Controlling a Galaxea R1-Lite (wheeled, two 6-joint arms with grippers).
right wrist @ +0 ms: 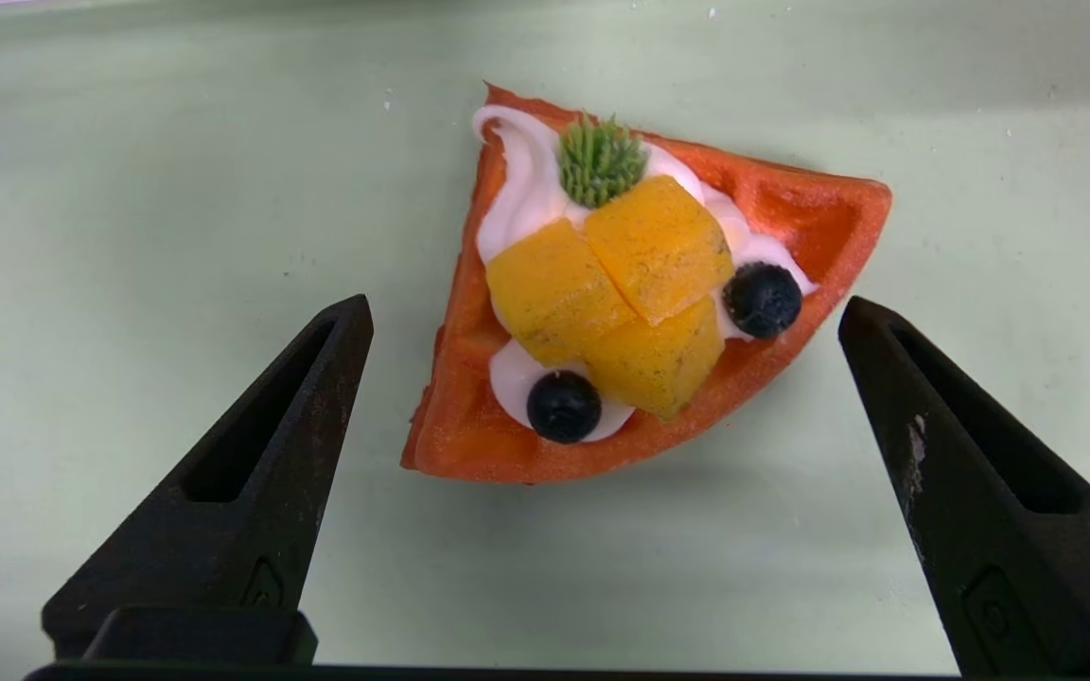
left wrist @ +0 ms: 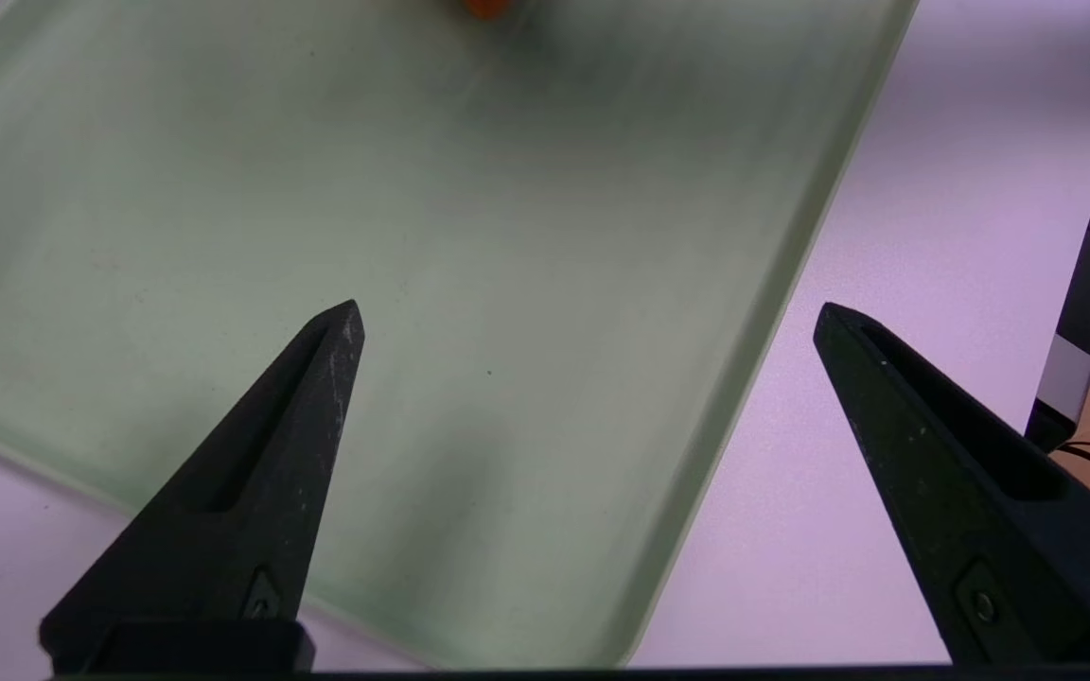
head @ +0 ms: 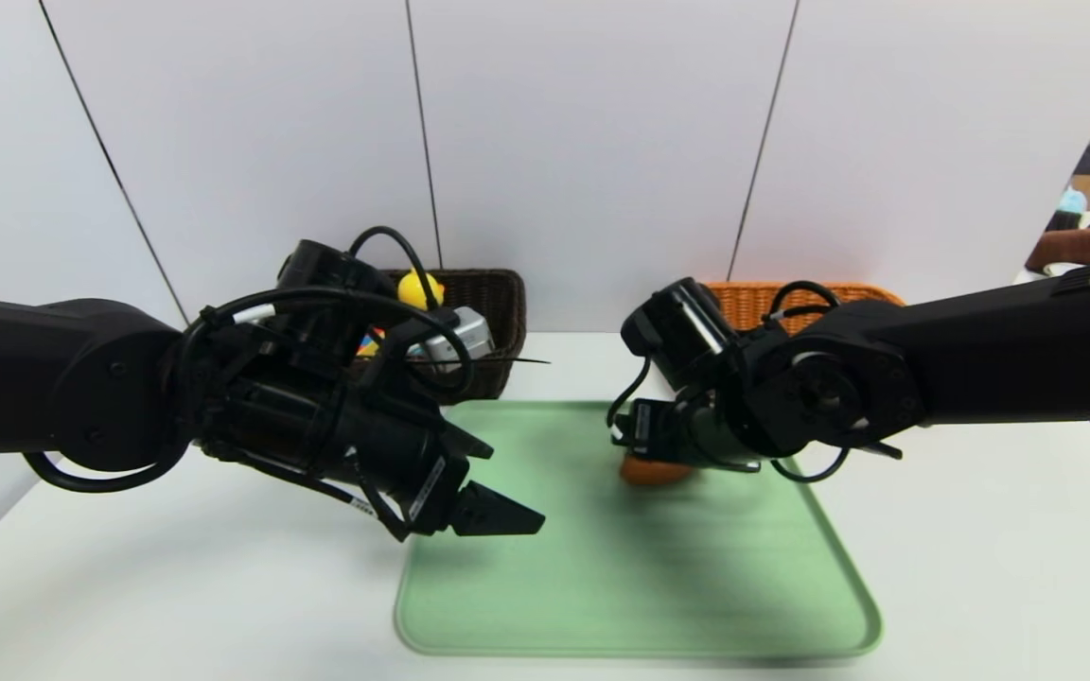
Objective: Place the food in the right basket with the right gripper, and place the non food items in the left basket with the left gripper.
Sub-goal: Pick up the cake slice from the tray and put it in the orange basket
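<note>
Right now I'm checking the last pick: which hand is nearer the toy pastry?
Right. The right hand hangs open just above the toy pastry on the green tray; the left hand hangs open over the tray's left edge.

two baskets [head: 493, 293] [head: 744, 301], one tray [head: 640, 586], one waffle pastry [right wrist: 640, 303], one duck [head: 420, 287], one cube [head: 370, 342].

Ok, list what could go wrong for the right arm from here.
1. The orange waffle wedge with cream, yellow fruit and dark berries lies angled between the right gripper's open jaws; closing may pinch a corner and twist it loose.
2. The toppings stand proud, so the jaws may slip on them.
3. The light orange wicker basket sits behind the right arm, largely hidden from the head view, so the drop could clip its rim.
</note>
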